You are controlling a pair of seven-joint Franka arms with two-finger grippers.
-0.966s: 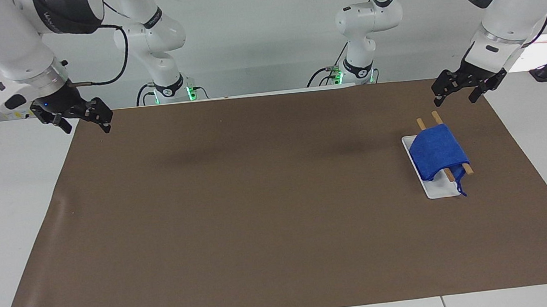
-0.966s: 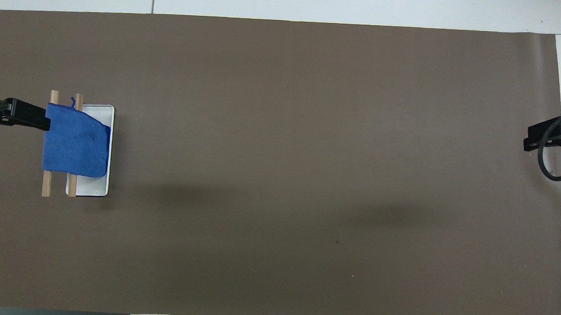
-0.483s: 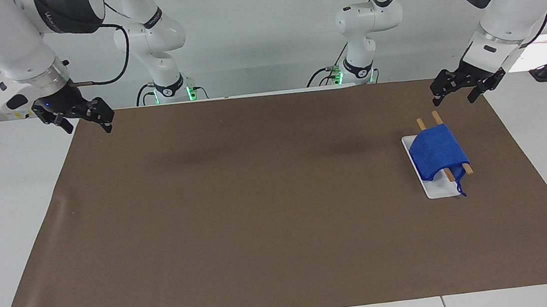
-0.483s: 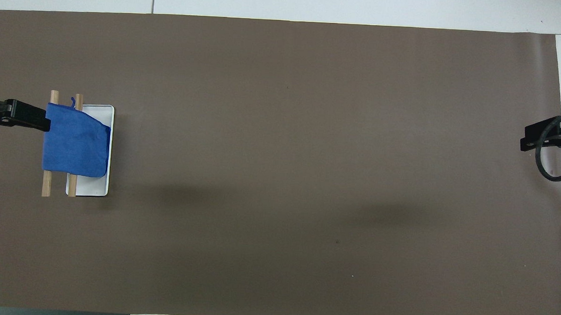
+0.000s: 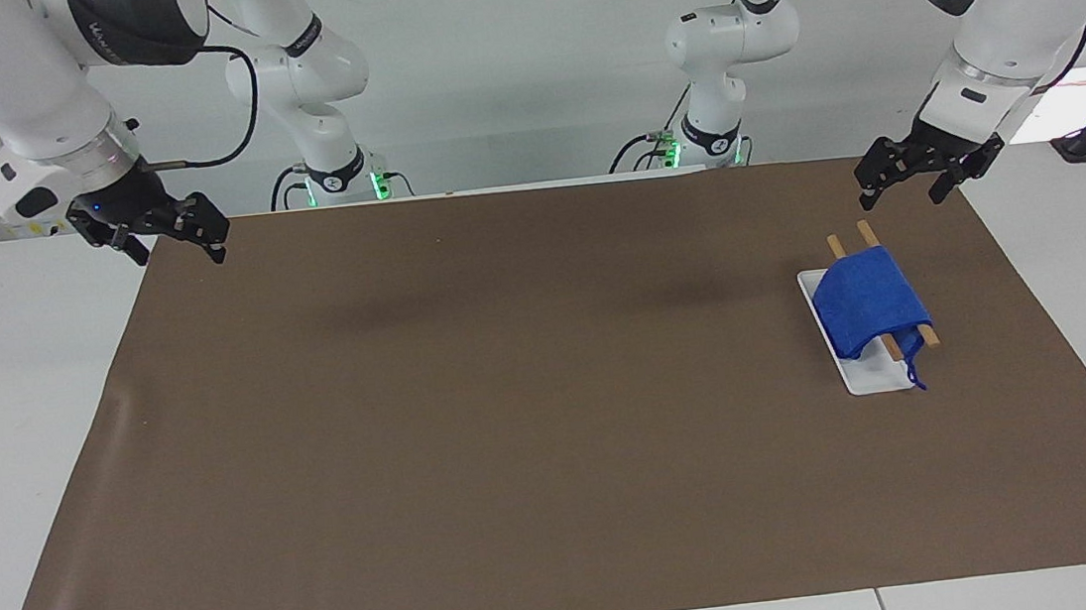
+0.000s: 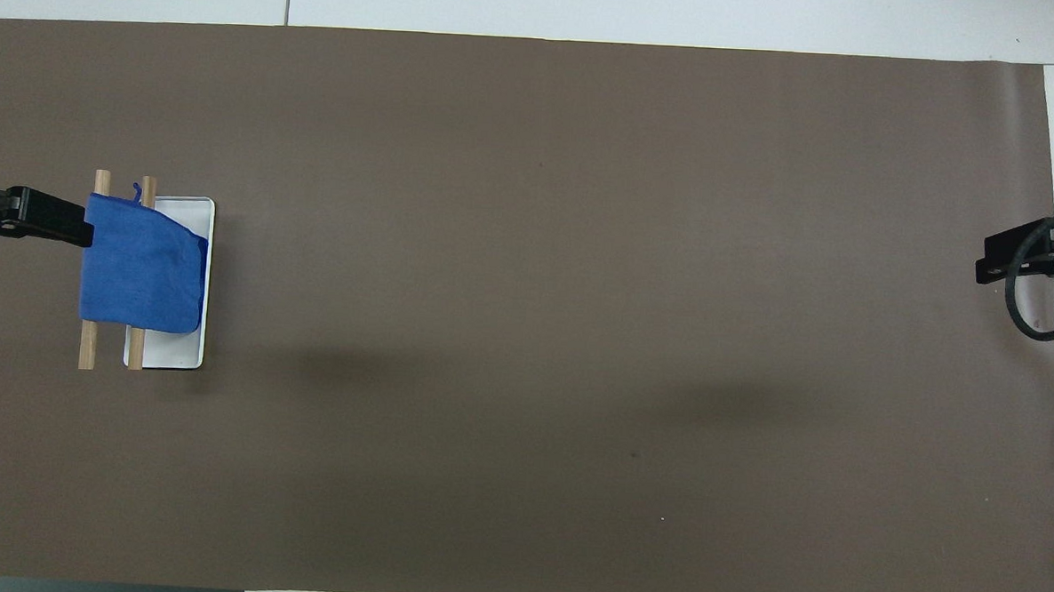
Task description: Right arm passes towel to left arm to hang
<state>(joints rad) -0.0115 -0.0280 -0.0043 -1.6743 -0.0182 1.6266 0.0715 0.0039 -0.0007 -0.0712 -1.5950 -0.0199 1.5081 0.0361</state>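
Note:
The blue towel (image 5: 870, 301) hangs draped over a rack of two wooden bars (image 5: 865, 234) at the left arm's end of the table. Its corner loop dangles at the bars' end farther from the robots. It also shows in the overhead view (image 6: 141, 270). My left gripper (image 5: 901, 197) is open and empty, raised in the air over the mat beside the rack, apart from the towel. It shows in the overhead view (image 6: 50, 226) too. My right gripper (image 5: 177, 252) is open and empty, raised over the mat's edge at the right arm's end (image 6: 995, 263).
The rack stands on a white tray (image 5: 869, 378) that lies on a brown mat (image 5: 515, 427) covering most of the table. A black cable (image 6: 1025, 309) loops from the right wrist.
The right gripper has drifted slightly toward the table's middle. The left gripper has barely shifted. The towel has not moved.

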